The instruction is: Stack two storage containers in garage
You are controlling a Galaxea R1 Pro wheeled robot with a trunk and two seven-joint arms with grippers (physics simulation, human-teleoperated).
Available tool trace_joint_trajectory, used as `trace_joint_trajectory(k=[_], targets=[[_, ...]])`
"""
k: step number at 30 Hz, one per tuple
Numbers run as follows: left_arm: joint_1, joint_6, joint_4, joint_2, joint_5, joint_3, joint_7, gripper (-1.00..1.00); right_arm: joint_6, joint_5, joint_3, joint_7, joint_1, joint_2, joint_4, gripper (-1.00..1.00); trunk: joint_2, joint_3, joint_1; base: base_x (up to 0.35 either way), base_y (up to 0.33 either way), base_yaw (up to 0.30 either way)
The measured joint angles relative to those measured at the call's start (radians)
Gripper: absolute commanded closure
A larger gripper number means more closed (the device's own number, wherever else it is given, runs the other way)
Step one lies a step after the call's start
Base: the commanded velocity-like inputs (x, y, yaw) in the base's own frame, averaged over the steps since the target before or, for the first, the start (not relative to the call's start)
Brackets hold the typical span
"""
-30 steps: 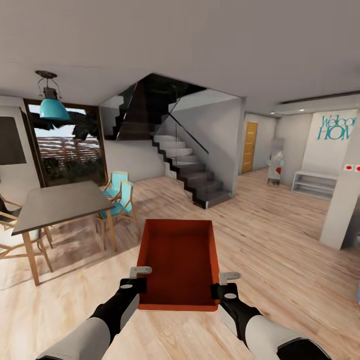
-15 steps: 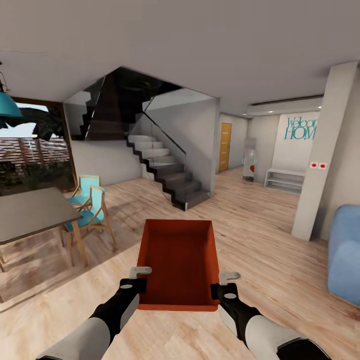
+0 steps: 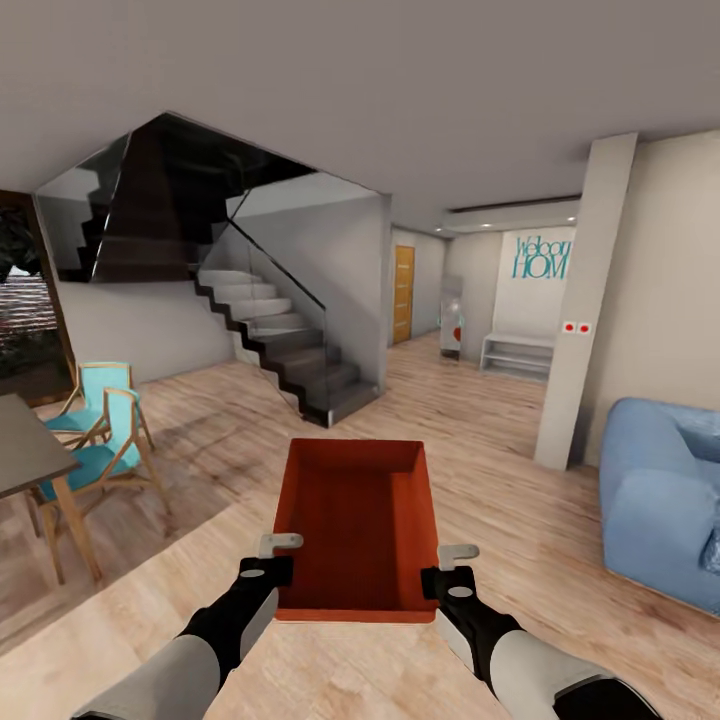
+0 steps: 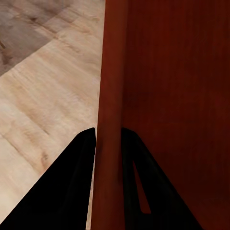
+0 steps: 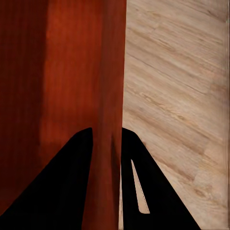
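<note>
Gripping the near corners of one orange-red rectangular open-topped storage container [image 3: 358,525], the left gripper [image 3: 280,545] and right gripper [image 3: 458,552] each have their jaws pinched on a side wall [image 4: 109,120], carrying it level above the light wood plank floor [image 3: 500,480]. Beyond, teal wooden chairs [image 3: 95,430] stand left, a blue sofa [image 3: 660,500] right, then a dark staircase [image 3: 280,345] and an orange door [image 3: 403,295].

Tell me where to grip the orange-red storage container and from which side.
Grip the storage container by its two long side walls near the end closest to the robot, one arm per side. The thin upright walls fit between the fingers: the left gripper pinches the left wall, the right gripper the right, holding the open box level.
</note>
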Motion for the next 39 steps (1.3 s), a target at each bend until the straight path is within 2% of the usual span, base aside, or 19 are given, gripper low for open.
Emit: trace_joint_trajectory(k=[12,33,39], targets=[[0.0,0.001,0.001,0.002,0.004,-0.002,0.0,1.0,0.003,0.002,-0.001,0.0,0.0,0.001,0.0,1.0,0.0,0.0,0.0,0.323,0.043,-0.271],[0.0,0.001,0.0,0.003,0.006,-0.004,0.0,1.0,0.003,0.003,-0.002,-0.001,0.0,0.002,0.0,1.0,0.0,0.0,0.0,0.323,0.101,-0.016],[0.0,0.001,0.001,0.003,0.006,-0.004,-0.001,1.0,0.002,0.002,-0.001,-0.002,0.0,0.002,0.0,1.0,0.0,0.0,0.0,0.323,0.099,-0.197]])
